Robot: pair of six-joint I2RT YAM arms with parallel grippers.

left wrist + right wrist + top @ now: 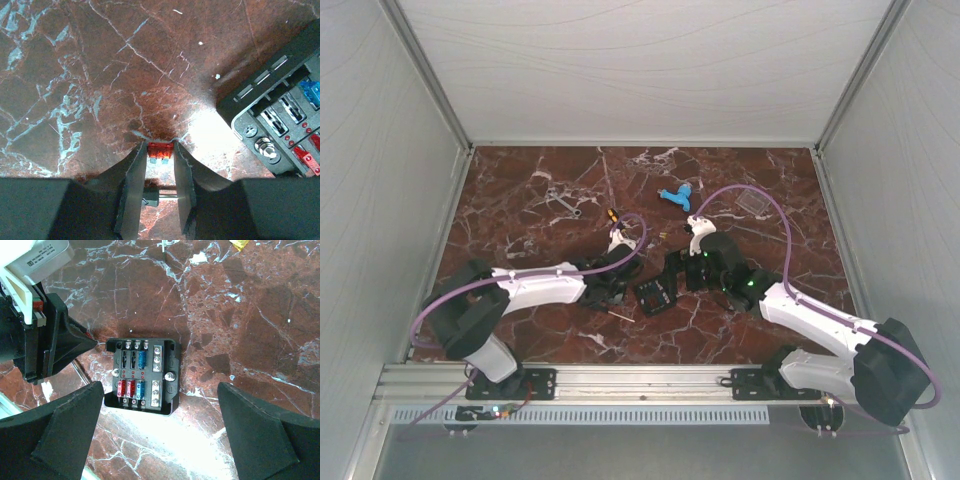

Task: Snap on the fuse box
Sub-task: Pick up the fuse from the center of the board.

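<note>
The black fuse box [657,293] lies open on the marble table between the two arms, with no cover on it. In the right wrist view the fuse box [142,375] shows red, pink and blue fuses and two empty slots. Its corner also shows in the left wrist view [285,115]. The clear square cover [753,203] lies apart at the far right. My left gripper [160,146] is shut on a small red fuse [160,150], just left of the box [622,290]. My right gripper [160,390] is wide open above the box [685,270].
A light-blue plastic piece [677,196] lies at the back, left of the clear cover. A metal wrench [563,203] and a black-and-yellow screwdriver [612,215] lie at the back left. The left arm's wrist [45,335] fills the left of the right wrist view.
</note>
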